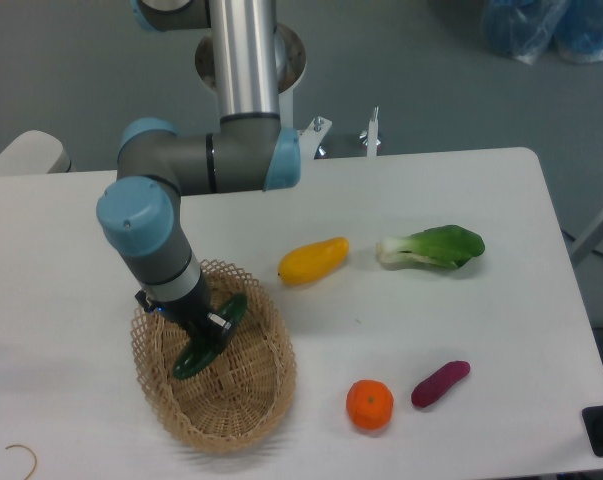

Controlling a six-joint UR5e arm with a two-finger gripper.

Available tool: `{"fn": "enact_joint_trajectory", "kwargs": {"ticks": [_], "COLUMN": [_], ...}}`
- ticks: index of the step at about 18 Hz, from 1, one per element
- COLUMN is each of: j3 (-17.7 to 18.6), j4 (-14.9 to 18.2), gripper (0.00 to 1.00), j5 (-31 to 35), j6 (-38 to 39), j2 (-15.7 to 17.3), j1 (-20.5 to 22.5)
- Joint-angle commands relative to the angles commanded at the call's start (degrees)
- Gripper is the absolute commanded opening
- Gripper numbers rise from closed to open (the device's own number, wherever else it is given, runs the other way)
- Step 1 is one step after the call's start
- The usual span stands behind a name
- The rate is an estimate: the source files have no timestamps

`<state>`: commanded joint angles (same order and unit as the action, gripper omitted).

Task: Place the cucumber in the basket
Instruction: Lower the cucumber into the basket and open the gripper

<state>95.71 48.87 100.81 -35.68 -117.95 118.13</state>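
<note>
You see the gripper (207, 326) lowered into the basket (266, 385), jaws closed on the cucumber (207, 338) — it slants down inside, whether its lower tip touches the woven floor cannot be told — while yellow fruit (313, 260), bok choy (433, 246), orange (369, 405) and purple vegetable (440, 384) lie on the table (501, 310).

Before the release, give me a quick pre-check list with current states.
1. cucumber over the basket interior: ok, it sits inside the rim outline.
2. End effector holding the cucumber: ok, fingers look closed on it.
3. Cucumber resting on the basket floor: cannot tell, height is not readable from this view.
4. Cucumber clear of the rim: ok, both ends lie inside the weave edge.
5. Nearby items out of the way: ok, yellow fruit lies outside, apart from the basket.
6. Finger clearance to the basket wall for opening: cannot tell.
</note>
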Motion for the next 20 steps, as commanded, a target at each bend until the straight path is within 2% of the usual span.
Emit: {"fn": "enact_joint_trajectory", "kwargs": {"ticks": [6, 9, 10, 11, 12, 13, 17, 20], "j3": [-0.3, -0.4, -0.5, -0.6, -0.8, -1.0, -5.1, -7.5], "j4": [0.1, 0.1, 0.1, 0.2, 0.2, 0.3, 1.0, 1.1], "gripper": [0.34, 0.40, 0.47, 0.65, 0.88, 1.00, 1.00, 1.00], "j5": [0.4, 0.4, 0.4, 0.4, 0.4, 0.4, 1.6, 1.8], "j6": [0.1, 0.2, 0.1, 0.1, 0.1, 0.1, 0.4, 1.0], "j2": [-0.8, -1.3, -1.3, -1.3, -1.2, -1.1, -1.0, 0.5], "j1": [-0.3, -0.4, -0.4, -0.4, -0.4, -0.4, -0.3, 0.2]}}
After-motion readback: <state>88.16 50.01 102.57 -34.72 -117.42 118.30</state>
